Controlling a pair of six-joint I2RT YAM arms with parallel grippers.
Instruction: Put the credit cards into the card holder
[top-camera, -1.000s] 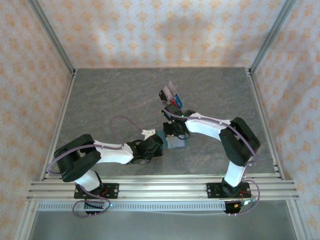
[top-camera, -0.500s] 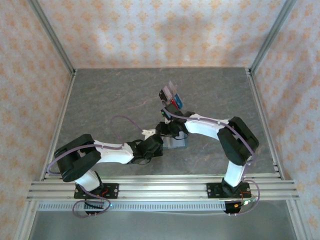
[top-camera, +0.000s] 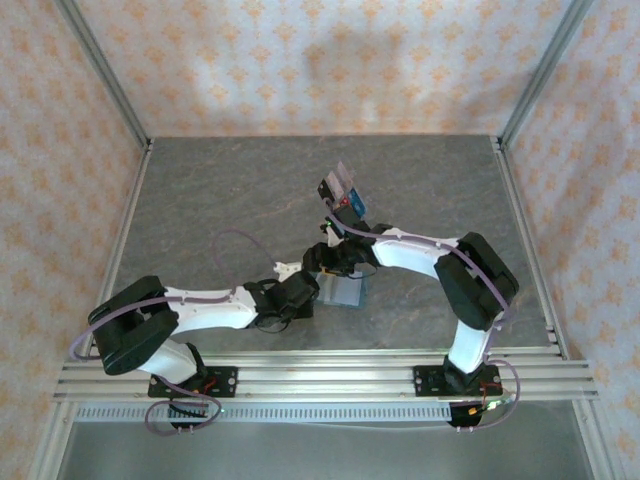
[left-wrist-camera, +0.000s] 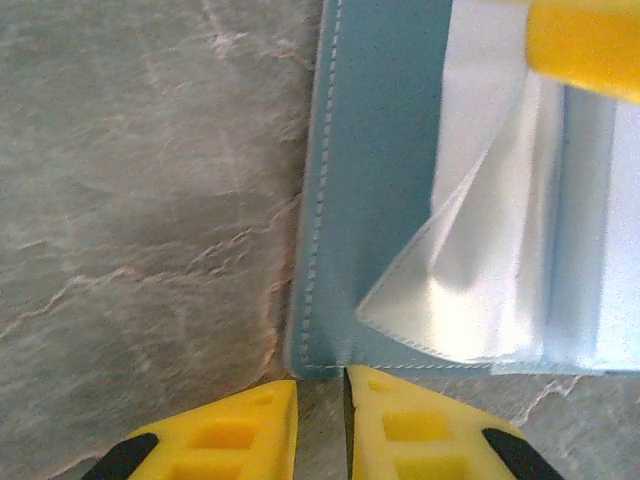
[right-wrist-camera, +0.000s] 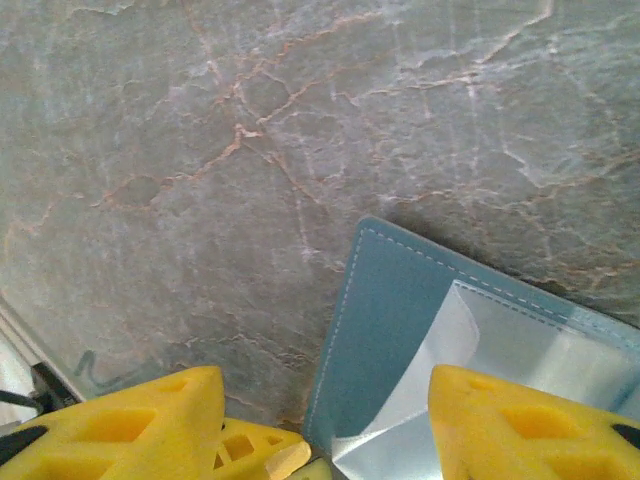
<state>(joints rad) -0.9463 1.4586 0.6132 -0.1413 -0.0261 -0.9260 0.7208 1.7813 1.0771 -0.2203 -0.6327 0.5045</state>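
Near the middle of the top view, the card holder is laid open on the grey table, its clear inner sleeve curled up at one corner. The left gripper is seen at the holder's stitched corner, jaws parted by a narrow gap, nothing clamped. The right gripper is spread wide over the sleeve, released. The credit cards are seen further up the frame.
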